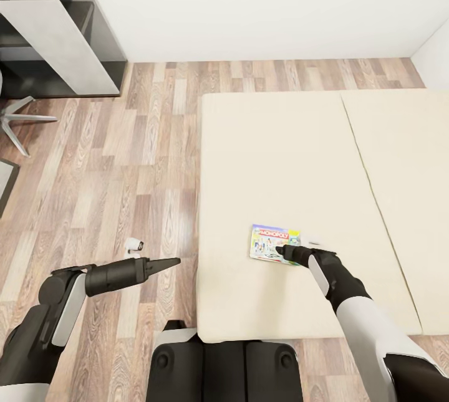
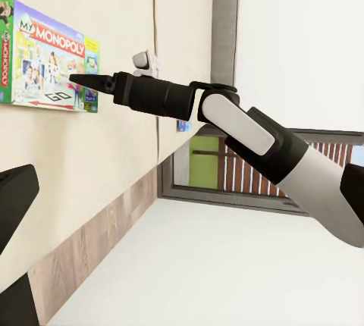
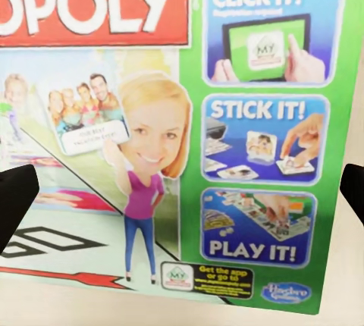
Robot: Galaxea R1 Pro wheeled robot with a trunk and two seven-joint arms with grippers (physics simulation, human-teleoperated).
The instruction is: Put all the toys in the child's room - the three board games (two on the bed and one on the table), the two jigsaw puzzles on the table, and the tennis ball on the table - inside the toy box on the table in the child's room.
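A Monopoly board game (image 1: 275,244) lies flat near the bed's (image 1: 280,165) front edge, within the right arm's reach. The right claw (image 1: 288,253) hovers at the box's near edge, fingers spread wide, gripping nothing — apparently lined up to pick it up. The left claw (image 1: 167,262) idles over the floor (image 1: 112,177); it is open.

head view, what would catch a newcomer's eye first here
The bright Monopoly board game stands out, lying flat on the beige bed near its front edge. The right gripper reaches onto the box's near edge, fingers spread either side of it in the right wrist view. The left gripper hovers over the wood floor.
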